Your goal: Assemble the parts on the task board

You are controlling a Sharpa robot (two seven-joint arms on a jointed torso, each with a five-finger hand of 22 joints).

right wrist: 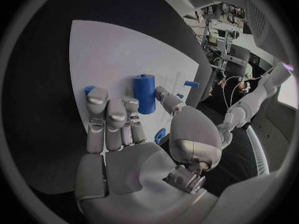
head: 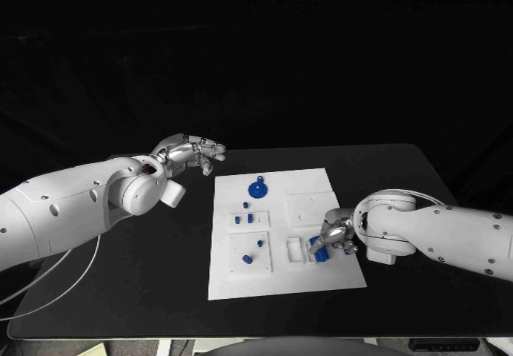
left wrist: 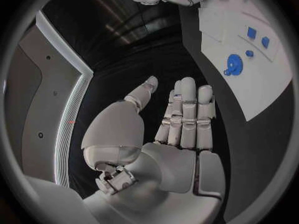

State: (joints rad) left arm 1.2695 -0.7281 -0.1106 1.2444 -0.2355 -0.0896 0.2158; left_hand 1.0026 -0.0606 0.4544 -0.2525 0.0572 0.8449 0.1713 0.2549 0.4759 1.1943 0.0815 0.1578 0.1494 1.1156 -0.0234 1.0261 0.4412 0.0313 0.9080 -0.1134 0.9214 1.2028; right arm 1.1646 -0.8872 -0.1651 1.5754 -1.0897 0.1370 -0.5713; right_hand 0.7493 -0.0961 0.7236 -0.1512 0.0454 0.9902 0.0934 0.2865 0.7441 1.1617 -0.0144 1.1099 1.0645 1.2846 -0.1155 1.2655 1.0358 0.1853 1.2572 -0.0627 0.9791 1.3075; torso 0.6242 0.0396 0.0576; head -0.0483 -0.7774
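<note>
Right robot hand at blue cylinder, near-right part of task board.
Fingers flank the cylinder; grip unconfirmed, it may tip or slip. Left robot hand open, clear of board.

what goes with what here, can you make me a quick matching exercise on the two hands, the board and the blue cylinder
Things:
1. left hand
2. right hand
3. task board
4. blue cylinder

States:
a. white, lying flat mid-table
b. lying on the board by the right hand's fingers
c. open, off the board over the black table
d. over the board's right edge at a blue part

Pairs: 1-c, 2-d, 3-a, 4-b
</note>
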